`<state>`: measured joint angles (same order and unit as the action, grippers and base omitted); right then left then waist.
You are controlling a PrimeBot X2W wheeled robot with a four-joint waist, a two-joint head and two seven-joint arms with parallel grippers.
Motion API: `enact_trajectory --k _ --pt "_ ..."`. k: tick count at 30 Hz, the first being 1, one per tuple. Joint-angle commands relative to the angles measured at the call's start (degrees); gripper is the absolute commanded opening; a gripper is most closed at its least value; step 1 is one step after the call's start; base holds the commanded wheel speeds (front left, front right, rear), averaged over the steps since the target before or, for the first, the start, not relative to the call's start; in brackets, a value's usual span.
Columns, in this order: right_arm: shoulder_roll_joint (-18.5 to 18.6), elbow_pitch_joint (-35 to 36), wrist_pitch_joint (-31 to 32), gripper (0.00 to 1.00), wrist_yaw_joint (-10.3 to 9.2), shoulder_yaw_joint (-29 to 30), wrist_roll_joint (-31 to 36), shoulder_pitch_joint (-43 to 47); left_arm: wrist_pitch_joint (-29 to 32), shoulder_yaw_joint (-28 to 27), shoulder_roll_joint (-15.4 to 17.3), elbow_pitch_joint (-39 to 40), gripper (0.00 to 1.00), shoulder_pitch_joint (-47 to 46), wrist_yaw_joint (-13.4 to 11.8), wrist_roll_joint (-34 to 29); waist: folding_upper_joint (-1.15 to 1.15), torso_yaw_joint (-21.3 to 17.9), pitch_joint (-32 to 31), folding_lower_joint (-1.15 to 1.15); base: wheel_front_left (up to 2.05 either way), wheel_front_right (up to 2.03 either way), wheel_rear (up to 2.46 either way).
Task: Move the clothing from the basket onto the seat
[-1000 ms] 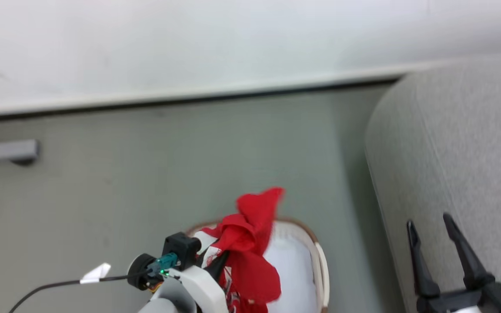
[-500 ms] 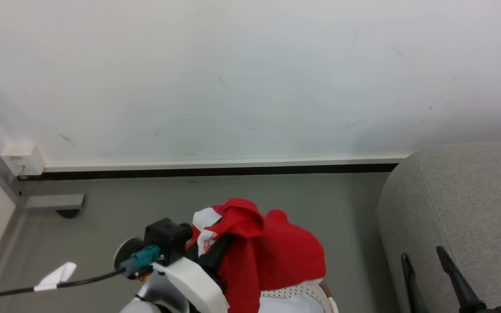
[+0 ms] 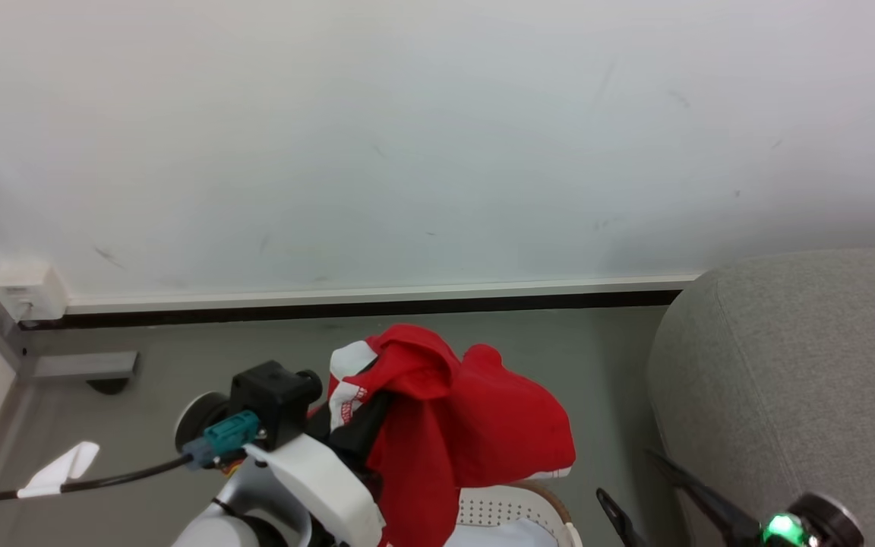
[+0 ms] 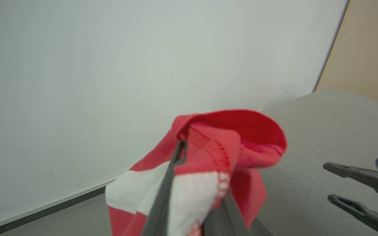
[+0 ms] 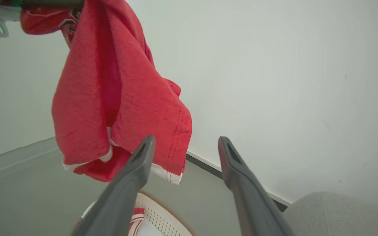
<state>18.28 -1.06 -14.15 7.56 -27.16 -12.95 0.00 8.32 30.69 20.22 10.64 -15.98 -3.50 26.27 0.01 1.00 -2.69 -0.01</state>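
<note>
Clothing — one red, white-trimmed garment — hangs bunched from the left gripper, its fingers pinching a fold, above the basket and short of the seat at the right. The carry wants a firm pinch and enough height that the trailing hem clears the seat's rounded edge, with release only once the cloth is well over the cushion. The right gripper, fingers spread and empty, moves in to take the hanging cloth — another red-and-white piece lies in the basket.
</note>
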Motion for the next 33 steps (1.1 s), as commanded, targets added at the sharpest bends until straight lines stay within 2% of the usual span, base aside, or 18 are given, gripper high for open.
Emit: enact_trajectory --k 1,7,10,14,18,23,28,32,33 --pt "1.83 0.90 0.63 1.00 -0.14 -1.41 -0.70 -2.26 0.05 -0.02 0.33 0.42 0.00 -0.48 0.10 0.09 -0.01 -0.26 -0.06 0.01 0.00 0.00 0.00" --pt "9.86 3.89 5.34 1.00 -0.14 -10.61 -4.52 -12.74 0.40 0.74 0.04 0.82 0.00 -0.74 0.37 0.13 -0.01 -0.52 0.00 0.01 0.00 0.00 0.00" --pt "11.88 3.78 7.19 1.00 -0.14 -15.94 -7.22 -17.71 0.44 1.49 -0.43 0.87 0.00 -0.88 0.48 0.12 -0.01 -0.20 0.06 0.01 0.00 0.00 0.00" --pt "12.83 1.29 8.48 1.00 -0.14 -23.25 -10.78 -24.32 0.57 2.70 -0.94 0.71 0.00 -1.45 1.11 0.09 -0.01 0.62 0.12 0.01 0.00 0.00 0.00" --pt "10.96 -3.94 7.07 1.00 -0.14 -28.73 -12.33 -30.54 1.03 4.14 -1.50 0.41 0.00 -1.65 1.77 -0.18 -0.01 1.47 0.13 0.01 0.00 0.00 0.00" --pt "5.30 -12.86 3.64 1.00 -0.14 -33.68 -16.66 -34.09 1.13 5.55 -2.62 0.23 0.00 -2.14 2.29 0.32 -0.01 2.56 0.08 0.01 0.00 0.00 0.00" --pt "-0.13 -21.15 0.60 1.00 -0.14 -37.09 -22.95 -34.68 0.49 6.17 -4.04 -0.22 0.00 -2.68 2.40 0.88 -0.01 3.78 -0.06 0.01 0.00 0.00 0.00" --pt "-2.77 -24.66 -0.68 1.00 -0.14 -39.91 -26.45 -35.17 0.45 6.51 -4.35 -0.45 0.00 -2.89 2.72 1.46 -0.01 4.27 0.00 0.01 0.00 0.00 0.00" --pt "-3.21 -25.02 -0.85 0.49 -0.14 -40.72 -27.23 -35.42 0.39 6.54 -4.32 -0.50 0.00 -2.85 2.81 1.63 -0.01 4.33 0.03 0.01 0.00 0.00 0.00"
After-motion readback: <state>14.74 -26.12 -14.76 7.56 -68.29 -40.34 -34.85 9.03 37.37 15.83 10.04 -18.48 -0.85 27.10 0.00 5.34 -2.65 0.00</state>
